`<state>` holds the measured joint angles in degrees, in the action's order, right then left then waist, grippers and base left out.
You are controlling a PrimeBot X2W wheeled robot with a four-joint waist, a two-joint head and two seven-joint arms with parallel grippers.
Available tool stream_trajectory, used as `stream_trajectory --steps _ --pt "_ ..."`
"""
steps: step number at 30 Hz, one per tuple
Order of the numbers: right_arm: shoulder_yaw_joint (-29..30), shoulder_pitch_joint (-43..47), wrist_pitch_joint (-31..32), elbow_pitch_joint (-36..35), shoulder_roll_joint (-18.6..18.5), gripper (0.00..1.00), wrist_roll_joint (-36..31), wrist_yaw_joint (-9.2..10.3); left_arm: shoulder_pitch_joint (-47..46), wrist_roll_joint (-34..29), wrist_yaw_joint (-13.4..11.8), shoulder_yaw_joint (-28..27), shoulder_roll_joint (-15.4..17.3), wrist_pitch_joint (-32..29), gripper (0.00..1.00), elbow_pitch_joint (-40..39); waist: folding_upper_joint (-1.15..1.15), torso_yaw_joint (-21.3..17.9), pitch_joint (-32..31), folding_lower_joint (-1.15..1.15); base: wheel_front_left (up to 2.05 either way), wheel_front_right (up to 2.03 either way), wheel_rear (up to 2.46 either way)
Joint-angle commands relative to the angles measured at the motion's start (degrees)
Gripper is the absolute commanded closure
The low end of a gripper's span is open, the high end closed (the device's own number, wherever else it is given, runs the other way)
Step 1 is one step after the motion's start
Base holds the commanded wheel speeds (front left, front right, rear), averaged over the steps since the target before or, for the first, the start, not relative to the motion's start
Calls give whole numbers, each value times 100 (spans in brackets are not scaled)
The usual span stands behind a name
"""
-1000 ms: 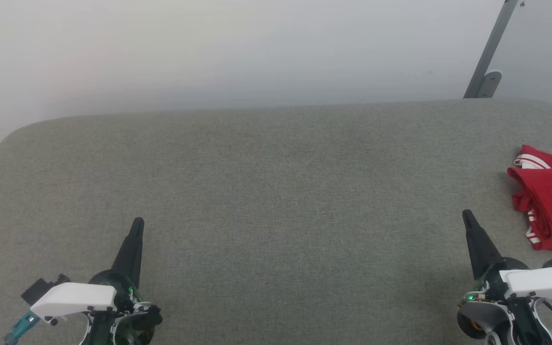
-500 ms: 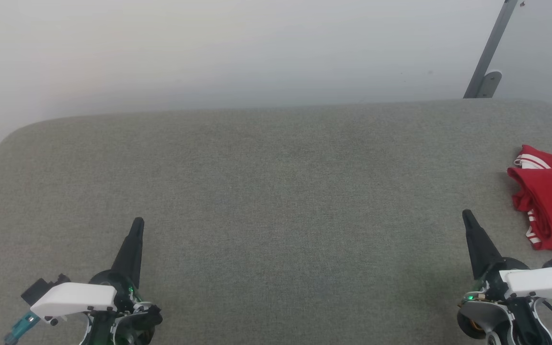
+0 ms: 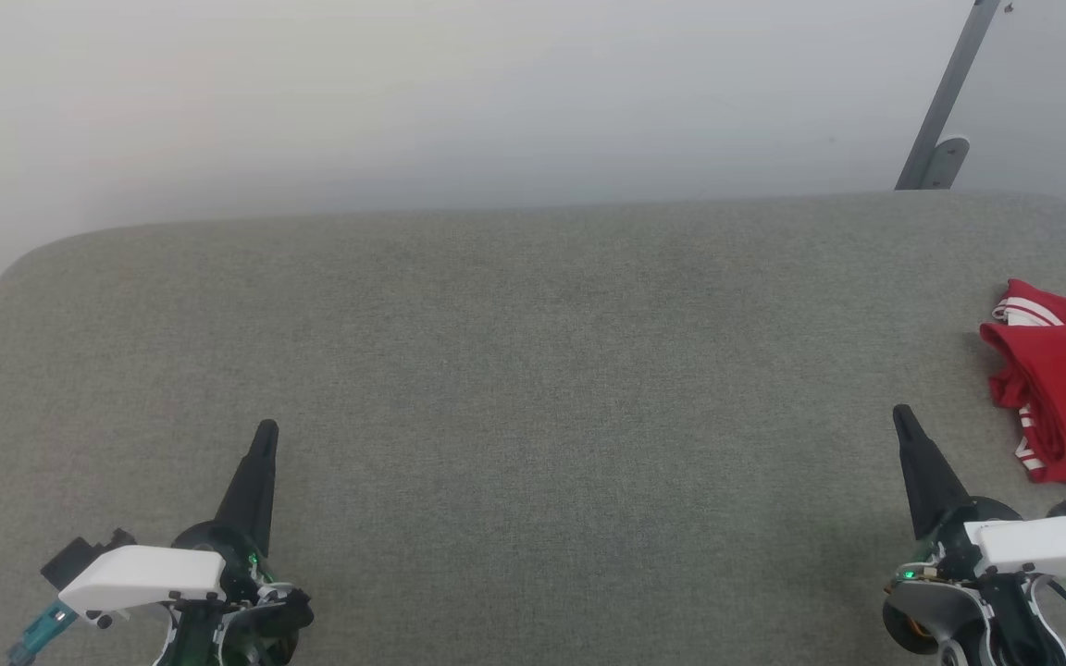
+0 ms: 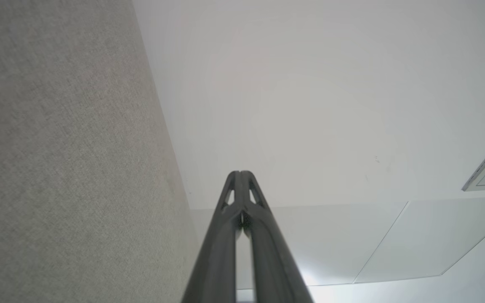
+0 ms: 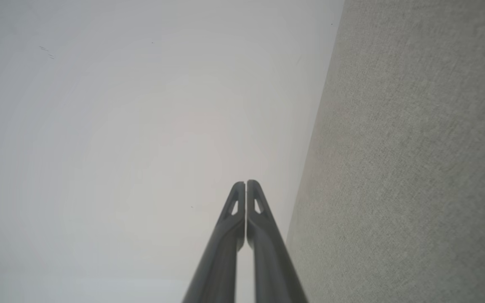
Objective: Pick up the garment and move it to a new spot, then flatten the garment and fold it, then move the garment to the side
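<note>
A grey, felt-like worktop (image 3: pixel 533 351) spreads across the head view, with a pale wall (image 3: pixel 403 92) behind it. The garment (image 3: pixel 1065 398), a red jersey with white-and-red striped trim, lies folded in a compact packet at the worktop's far right edge, partly cut off by the picture's border. The right tool (image 3: pixel 903 418) rests near it, to its left and a little closer to the robot, not touching it. The left tool (image 3: pixel 265 433) sits well apart at the lower left. Both tools have their two dark fingers pressed together and hold nothing; the wrist views show each pair closed tip to tip.

The jersey looks light, thin and limp, probably with a slick sports-knit surface, so it should drape and slide rather than keep any shape. A pinch on a raised fold, or on the thicker striped hem nearest the right tool, seems the surest hold; a flat layer may slip or lift alone.
</note>
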<state>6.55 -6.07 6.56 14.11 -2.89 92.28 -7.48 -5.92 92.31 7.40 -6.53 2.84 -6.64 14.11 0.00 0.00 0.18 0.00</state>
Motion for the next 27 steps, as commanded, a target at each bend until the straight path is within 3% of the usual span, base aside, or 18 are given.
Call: stream_trajectory --steps 1,27 --pt "4 -28 14 -21 17 100 25 -2 -67 18 17 1 -11 -1 100 -5 0 0 0 0 0 0 0" --pt "4 -27 14 -20 17 100 25 -2 -67 19 17 1 -11 0 100 -6 0 0 0 0 0 0 0"
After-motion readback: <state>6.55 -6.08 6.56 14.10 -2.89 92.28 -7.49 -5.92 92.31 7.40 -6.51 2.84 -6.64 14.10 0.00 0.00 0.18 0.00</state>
